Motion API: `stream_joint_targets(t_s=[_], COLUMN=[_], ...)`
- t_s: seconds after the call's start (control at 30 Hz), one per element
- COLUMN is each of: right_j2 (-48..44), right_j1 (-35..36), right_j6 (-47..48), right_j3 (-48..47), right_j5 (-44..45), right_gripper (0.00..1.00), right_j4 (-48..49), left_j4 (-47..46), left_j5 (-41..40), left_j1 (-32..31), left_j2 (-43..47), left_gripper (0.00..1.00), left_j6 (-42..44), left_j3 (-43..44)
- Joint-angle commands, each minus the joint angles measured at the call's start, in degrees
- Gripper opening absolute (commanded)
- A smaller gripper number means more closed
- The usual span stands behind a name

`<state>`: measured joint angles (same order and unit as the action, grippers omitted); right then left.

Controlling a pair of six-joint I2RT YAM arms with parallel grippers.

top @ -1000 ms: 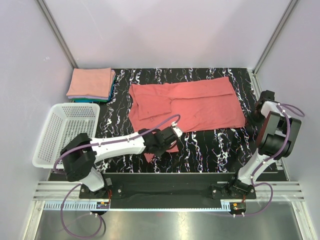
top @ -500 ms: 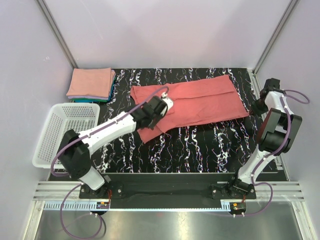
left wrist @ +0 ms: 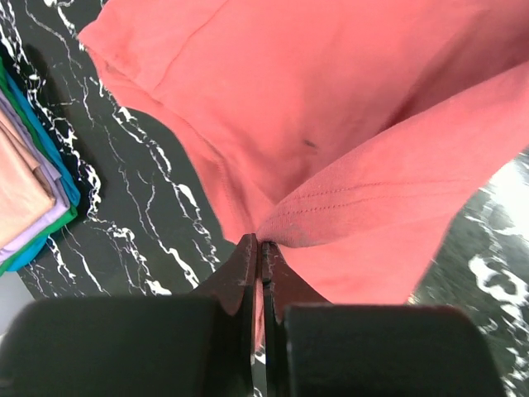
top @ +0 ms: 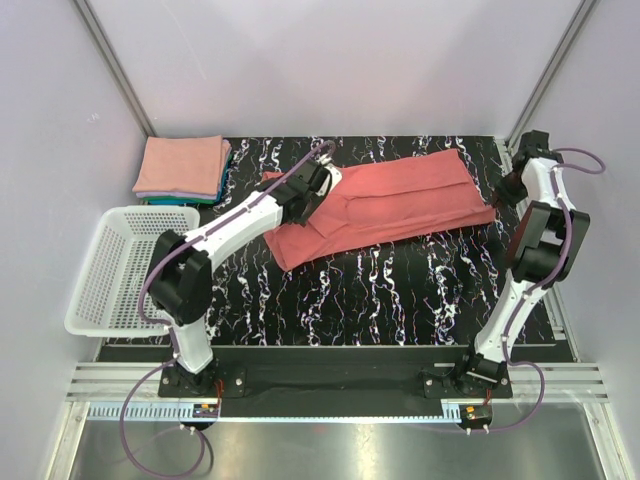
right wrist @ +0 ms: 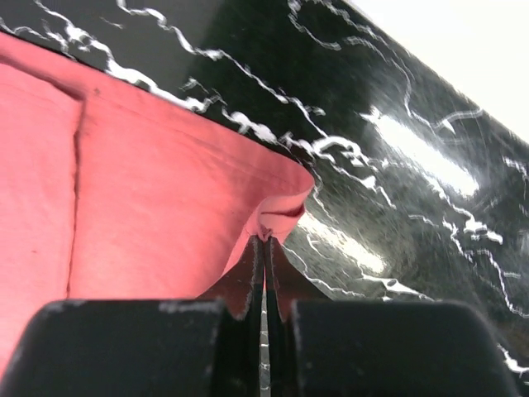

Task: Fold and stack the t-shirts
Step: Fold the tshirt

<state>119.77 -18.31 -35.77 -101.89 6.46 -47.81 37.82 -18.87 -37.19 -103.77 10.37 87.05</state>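
One coral-red t-shirt (top: 400, 205) stretches between the left gripper (left wrist: 259, 246) and right gripper (right wrist: 265, 241), each clamped on an edge.

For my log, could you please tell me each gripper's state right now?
Left gripper: shut on the red shirt.
Right gripper: shut on the red shirt too, at its edge.

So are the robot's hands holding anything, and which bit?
Both pinch the coral-red t-shirt: the left gripper holds a bunched stitched hem at one end, the right gripper a corner at the other.
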Motion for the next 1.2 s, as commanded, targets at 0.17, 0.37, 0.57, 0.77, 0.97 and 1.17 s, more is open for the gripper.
stream_joint_targets(t_s=[0.17, 0.37, 0.57, 0.77, 0.97, 1.17], right_j2=[5.1, 9.2, 14.7, 15.8, 16.6, 17.5], right_j1=[1.1, 1.6, 3.1, 3.1, 3.1, 3.2], right_j6=[4.2, 3.9, 5.3, 4.0, 3.9, 3.9], right_j3=[-11.1, -15.7, -22.6, -22.9, -23.7, -25.6], right_j5=[-2.0, -5.7, -5.1, -5.1, -4.2, -4.5], right_gripper=[0.0, 0.0, 0.0, 0.0, 0.0, 0.0], right_j4=[-2.8, -2.8, -5.0, -4.4, -5.0, -4.7], left_j4=[-0.9, -1.3, -2.4, -2.8, -2.5, -2.8], left_j5=[0.2, 0.5, 0.9, 0.9, 1.8, 1.5], left_j1=[4.1, 4.8, 5.6, 7.2, 7.7, 8.1], left_j2=[-3.8, -6.8, -8.3, -9.7, -11.4, -13.0], left_gripper=[0.0, 0.0, 0.0, 0.0, 0.0, 0.0], left_j6=[1.6, 1.4, 1.8, 1.9, 1.5, 1.5], left_j3=[7.3, 9.4, 9.1, 11.1, 13.2, 14.4])
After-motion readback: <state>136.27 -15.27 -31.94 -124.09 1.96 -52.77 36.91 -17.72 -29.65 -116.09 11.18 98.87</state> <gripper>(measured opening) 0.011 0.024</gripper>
